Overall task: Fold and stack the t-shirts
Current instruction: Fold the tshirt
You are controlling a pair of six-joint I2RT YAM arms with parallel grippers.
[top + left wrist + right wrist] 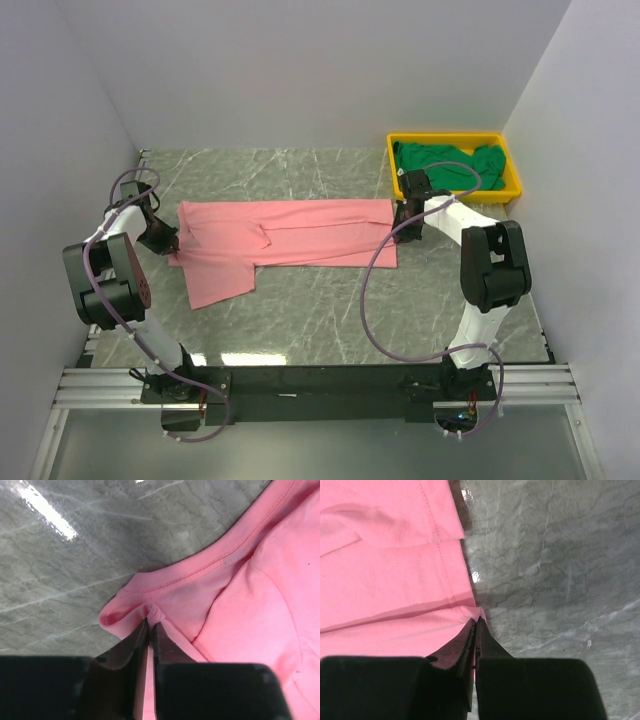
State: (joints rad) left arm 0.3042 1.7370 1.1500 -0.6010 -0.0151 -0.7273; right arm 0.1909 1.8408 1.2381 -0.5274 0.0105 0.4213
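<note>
The left gripper point(151, 623) has its two black fingers pressed almost together, with a small puckered fold of the pink shirt point(300, 235) pinched between the tips. Just past those tips runs a stitched, curved edge of the cloth, and beyond that edge lies bare table point(330, 315).

The right gripper point(476, 622) is likewise nipped closed on pink cloth. It grips a corner at the shirt's straight hemmed edge, where a line of stitching runs away from the fingertips. To one side of its fingers is layered pink fabric, and to the other is bare tabletop.

Between the two grippers the pink shirt lies flat and lengthways, partly folded over itself. One flap reaches toward the near edge, close to the left gripper.

Beyond the right gripper, near its wrist, stands the yellow tray point(513, 172) in the far right corner. The green shirt point(450, 165) lies crumpled inside it, well apart from the pink one.

The table is a glossy grey-green marbled slab with pale veins, and it throws back bright patches of light. Plain white walls point(300, 70) close it in at the back and on both sides. A ribbed metal rail point(320, 385) along the near edge carries the bases of both arms.
</note>
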